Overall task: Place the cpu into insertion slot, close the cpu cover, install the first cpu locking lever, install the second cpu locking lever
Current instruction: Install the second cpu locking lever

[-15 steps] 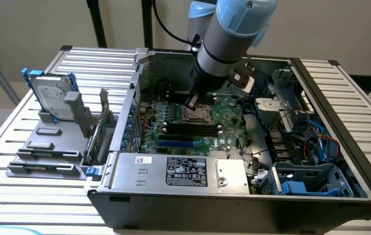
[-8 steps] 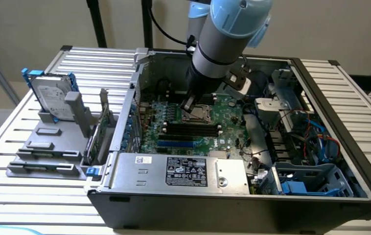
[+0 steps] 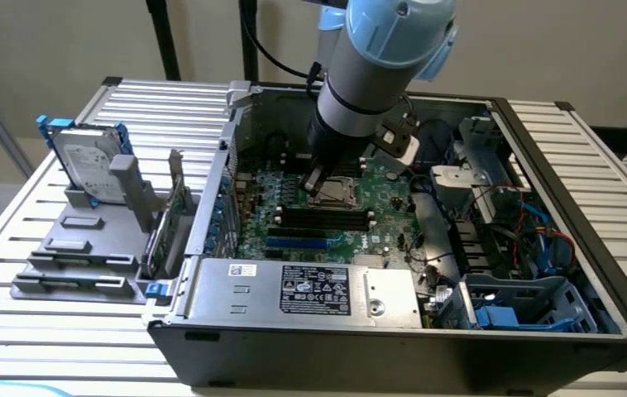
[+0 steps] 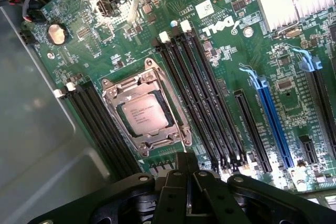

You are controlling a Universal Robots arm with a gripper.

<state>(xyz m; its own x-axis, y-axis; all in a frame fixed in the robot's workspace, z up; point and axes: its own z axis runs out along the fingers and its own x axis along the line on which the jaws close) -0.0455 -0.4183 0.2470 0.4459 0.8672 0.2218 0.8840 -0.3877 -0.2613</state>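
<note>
Claw clenched, empty, just beside socket; cpu seated, cover down; lever step in hand, needs hooking.

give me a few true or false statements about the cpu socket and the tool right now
1. The cpu sits in the insertion slot. True.
2. The cpu cover is closed over the chip. True.
3. The tool is wide open. False: its fingers are shut together and hold nothing.
4. The motherboard is red. False: it is green.
5. Black memory slots run on both sides of the socket. True.
6. The computer case stands upright with its side panel on. False: it lies open on the table.
</note>
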